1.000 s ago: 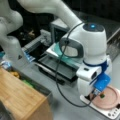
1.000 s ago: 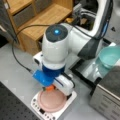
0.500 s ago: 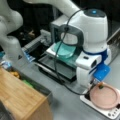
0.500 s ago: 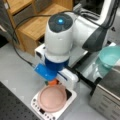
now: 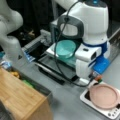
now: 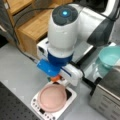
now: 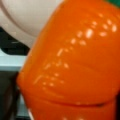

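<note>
In the wrist view a glossy orange carrot-like toy (image 7: 75,57) fills nearly the whole frame, with a bit of green at its top right. In both front views it shows as a small orange piece (image 5: 97,77) (image 6: 56,78) under the white and blue wrist. My gripper (image 5: 96,78) (image 6: 57,79) is shut on it, and the fingers are mostly hidden by the arm. Just below it a pink plate (image 5: 103,96) (image 6: 53,98) lies on a white scale (image 5: 110,114) (image 6: 37,105). The toy hangs slightly above the plate's edge.
A teal bowl (image 5: 65,48) (image 6: 110,56) rests on a rack behind the arm. A wooden box (image 5: 20,100) stands at a front view's bottom left, and wooden shelves (image 6: 37,25) rise at a front view's top left. A metal container (image 6: 107,100) stands beside the scale. A grey arm (image 5: 10,37) stands at a front view's left.
The arm has risen from the pink plate over the last second, carrying the orange toy up with it. The plate and scale have stayed put.
</note>
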